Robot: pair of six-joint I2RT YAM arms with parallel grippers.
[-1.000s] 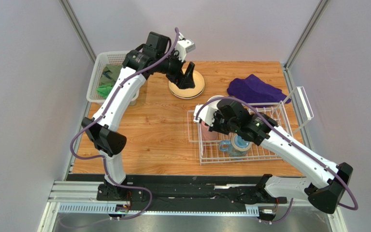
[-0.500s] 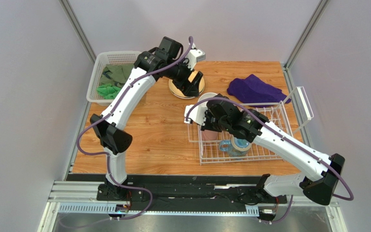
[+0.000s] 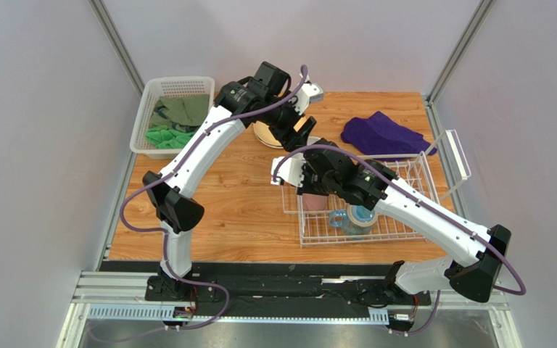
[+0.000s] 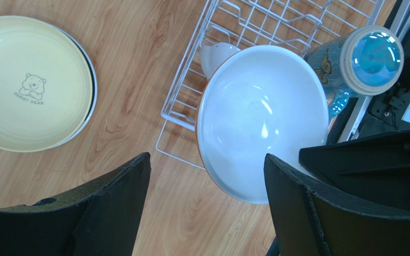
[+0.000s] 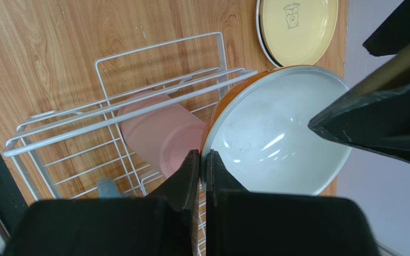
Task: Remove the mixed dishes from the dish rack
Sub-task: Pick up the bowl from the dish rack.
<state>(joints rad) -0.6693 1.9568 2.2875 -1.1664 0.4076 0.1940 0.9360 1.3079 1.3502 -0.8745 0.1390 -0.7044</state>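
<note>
Over swings the left arm, off the stack of round cream-yellow plates (image 4: 31, 88) it hung above a second ago. The left end effector (image 4: 206, 160) now sits over the far-left corner of the white wire dish rack (image 3: 405, 226), jaws spread wide, nothing in them. The right end effector (image 5: 202, 157) has crept that way too. It's pinched tight on the rim of the round orange-and-white bowl (image 4: 260, 122), holding it tipped up over that corner, glossy white inside facing the left wrist camera.

What the next move turns on is this: the bowl lies straight below the left end effector, between its open fingers and nearer the right-hand one in the wrist view. Being round, it has no long axis. Only the tilt counts, and the rim opposite the right arm's pinch is the free one. We read a handover shaping up, since the left arm is the one nearer the plates on the wooden surface (image 3: 230, 203).

Around it, a pink plastic tumbler (image 5: 159, 138) lies on its side in the rack just beside the bowl, a small white cup (image 4: 218, 53) peeks from behind the rim, and a butterfly-patterned mug (image 4: 375, 56) rests further in. None of these sits between the jaws and the bowl. What crowds us is the right arm's dark body, close beside one left finger. We can't tell whether that finger touches the bowl.
</note>
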